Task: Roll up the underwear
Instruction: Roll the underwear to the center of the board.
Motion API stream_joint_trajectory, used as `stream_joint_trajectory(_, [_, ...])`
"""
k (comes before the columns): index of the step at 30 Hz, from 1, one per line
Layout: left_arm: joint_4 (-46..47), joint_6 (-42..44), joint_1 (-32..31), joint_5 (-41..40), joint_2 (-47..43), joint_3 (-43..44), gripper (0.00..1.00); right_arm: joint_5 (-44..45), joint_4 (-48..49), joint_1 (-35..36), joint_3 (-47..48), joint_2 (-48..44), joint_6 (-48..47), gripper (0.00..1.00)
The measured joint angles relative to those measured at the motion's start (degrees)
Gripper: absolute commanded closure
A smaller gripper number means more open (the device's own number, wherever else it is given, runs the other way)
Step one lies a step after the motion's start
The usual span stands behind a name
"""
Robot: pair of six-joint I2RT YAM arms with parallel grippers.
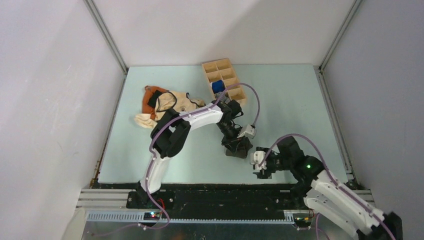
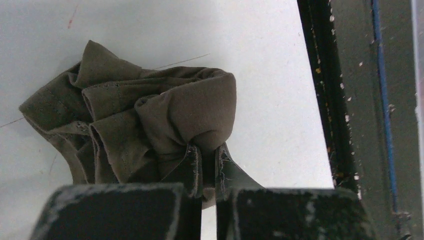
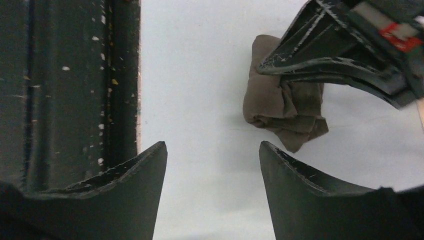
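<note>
The left claw (image 2: pixel 209 161) is clenched on the underwear (image 2: pixel 150 115), its two dark, scuffed fingers (image 2: pixel 192 167) drawn almost together with a fold of olive-brown fabric pinched between them and bulging over their tips. From that pinch the cloth spreads away in a crumpled, loosely rolled bundle of overlapping folds with stitched hems showing, and it rests on the pale surface (image 1: pixel 290 110). In the top view the bundle lies under the left wrist, about halfway between the left and right edges and nearer the near edge than the far one; the left arm reaches out to it from its base at the near edge and bends down over it. In the left wrist view the dark rail of the near edge runs just beyond the bundle. The right claw (image 3: pixel 212 147) is released, its fingers spread wide with only bare surface between them. It hangs just beside the bundle on its right, apart from the cloth and close to the near edge, and its wrist view shows the bundle with the left fingers coming down onto it. Farther out, a wooden divided tray (image 1: pixel 226 70) sits at the far edge near its middle, with a small blue cloth roll (image 1: pixel 218 86) in one compartment. A cream-and-orange garment (image 1: pixel 167 104) with black trim lies heaped toward the left edge, in the far half
</note>
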Motion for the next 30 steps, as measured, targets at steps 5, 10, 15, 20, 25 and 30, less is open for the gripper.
stream_joint_trajectory(5, [-1.2, -4.3, 1.0, 3.2, 2.2, 2.1, 1.00, 6.9, 13.4, 6.8, -2.6, 12.0, -0.7, 0.25])
stream_joint_trajectory(10, [-3.3, -7.7, 2.2, 6.7, 4.7, 4.5, 1.00, 14.3, 27.9, 11.5, -4.1, 22.8, 0.7, 0.23])
stream_joint_trajectory(15, [-3.6, -9.4, 3.1, 9.0, 5.5, 4.6, 1.00, 19.8, 37.7, 14.5, -4.1, 29.5, 2.8, 0.24])
stream_joint_trajectory(20, [-3.9, -9.7, 3.9, 10.9, 6.1, 4.6, 1.00, 23.1, 41.8, 14.9, -4.1, 34.7, 3.1, 0.37])
stream_joint_trajectory(25, [-4.6, -10.7, 4.7, 12.5, 6.8, 4.9, 1.00, 23.5, 42.1, 14.9, -2.4, 38.5, 2.0, 0.58])
stream_joint_trajectory(30, [-5.4, -14.7, 6.8, 13.6, 7.3, 5.2, 1.00, 23.8, 39.1, 14.8, 3.2, 43.8, 1.4, 0.80])
